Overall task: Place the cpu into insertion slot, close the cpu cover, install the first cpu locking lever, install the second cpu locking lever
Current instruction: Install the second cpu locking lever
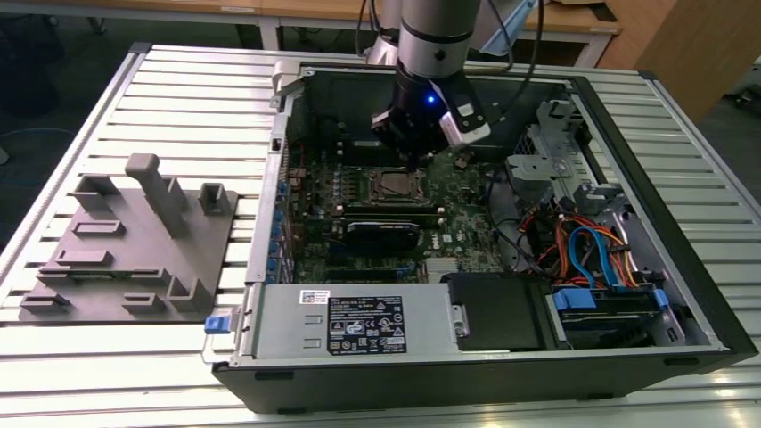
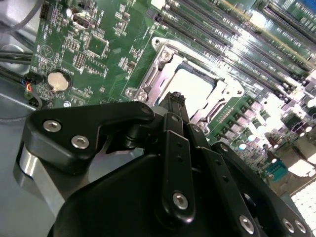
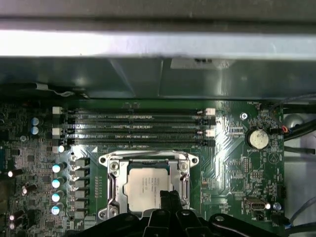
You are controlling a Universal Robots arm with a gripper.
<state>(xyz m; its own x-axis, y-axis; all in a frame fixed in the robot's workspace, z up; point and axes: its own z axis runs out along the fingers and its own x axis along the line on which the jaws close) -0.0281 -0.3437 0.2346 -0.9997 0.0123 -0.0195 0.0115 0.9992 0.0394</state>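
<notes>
Over the slot, inside the open case, I see my gripper with black fingers pressed together, gripping nothing, their tips just above the silvery cover at its 1 o'clock corner. They hide that edge. The cpu, pale and square, sits seated beneath the cover's window.
</notes>
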